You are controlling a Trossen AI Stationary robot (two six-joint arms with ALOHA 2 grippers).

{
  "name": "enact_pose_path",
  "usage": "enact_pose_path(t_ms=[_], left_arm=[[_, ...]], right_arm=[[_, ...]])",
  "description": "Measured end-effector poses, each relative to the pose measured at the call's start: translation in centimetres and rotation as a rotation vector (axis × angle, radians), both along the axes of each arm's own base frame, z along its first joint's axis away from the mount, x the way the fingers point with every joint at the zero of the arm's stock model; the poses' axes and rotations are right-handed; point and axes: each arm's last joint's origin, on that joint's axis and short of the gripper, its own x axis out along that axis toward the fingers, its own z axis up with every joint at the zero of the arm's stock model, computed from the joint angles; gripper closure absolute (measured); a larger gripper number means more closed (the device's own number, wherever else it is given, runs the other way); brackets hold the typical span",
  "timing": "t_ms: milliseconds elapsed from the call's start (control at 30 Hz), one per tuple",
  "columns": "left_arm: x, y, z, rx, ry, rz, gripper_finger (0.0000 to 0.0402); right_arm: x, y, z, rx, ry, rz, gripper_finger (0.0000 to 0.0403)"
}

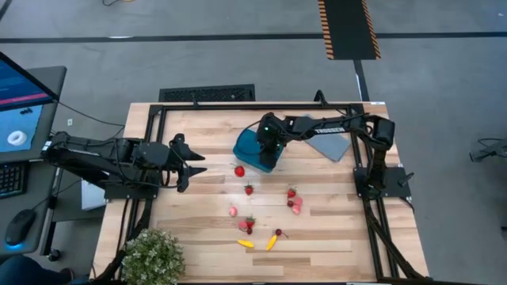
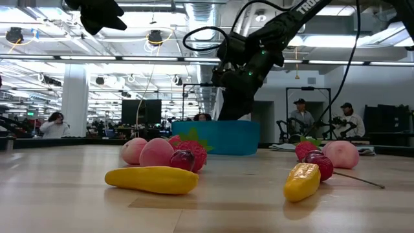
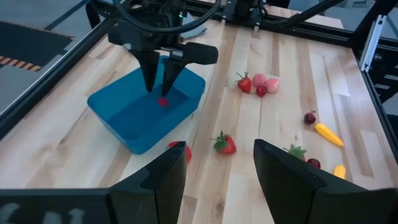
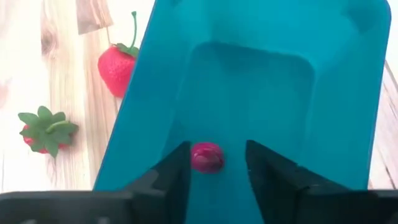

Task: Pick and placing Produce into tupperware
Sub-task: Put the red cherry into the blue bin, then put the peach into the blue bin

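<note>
The teal tupperware (image 1: 252,149) stands on the table at the far middle. My right gripper (image 4: 217,168) reaches down into it from above, open. A small dark red berry (image 4: 207,157) lies on the tupperware's floor between the fingertips, with a gap to one finger. The rest of the produce lies on the table nearer the front: strawberries (image 1: 239,171) (image 1: 249,189), a pink and red cluster (image 1: 294,203), more berries (image 1: 245,225), and two yellow pieces (image 1: 246,244) (image 1: 272,241). My left gripper (image 1: 194,165) hovers open over the table's left side.
A flat grey lid (image 1: 329,142) lies to the right of the tupperware, under the right arm. A leafy green plant (image 1: 152,257) stands at the near left corner. Black frame rails (image 1: 150,142) run along the table's edges. People stand in the room beyond.
</note>
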Motion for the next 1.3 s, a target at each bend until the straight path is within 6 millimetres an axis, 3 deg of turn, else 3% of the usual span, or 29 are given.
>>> enact_pose_path(t_ms=[200,367,567,867,1067,1300], left_arm=[[0.0,0.0,0.0,0.0,0.0,0.0,0.0223],[0.0,0.0,0.0,-0.001,0.001,0.0,0.0223],[0.0,0.0,0.0,0.004,0.003,0.006,0.0223],[-0.1,0.0,-0.1,0.001,0.014,0.008,0.0223],[0.1,-0.1,-0.2,-0.03,0.021,-0.003,0.0223],[2.9,-1.3,-2.5,-0.105,0.169,-0.1,0.0223]], right_arm=[[-0.1,0.1,-0.1,0.002,0.016,-0.003,0.014],[-0.1,1.6,0.3,0.01,0.036,0.026,0.0133],[-0.1,4.8,3.5,-0.04,-0.045,0.073,0.0133],[-2.3,12.0,8.8,-0.044,-0.128,0.121,0.0133],[-3.9,17.3,10.6,-0.086,-0.182,0.149,0.0133],[-7.0,22.2,12.5,-0.147,-0.239,0.105,0.0133]])
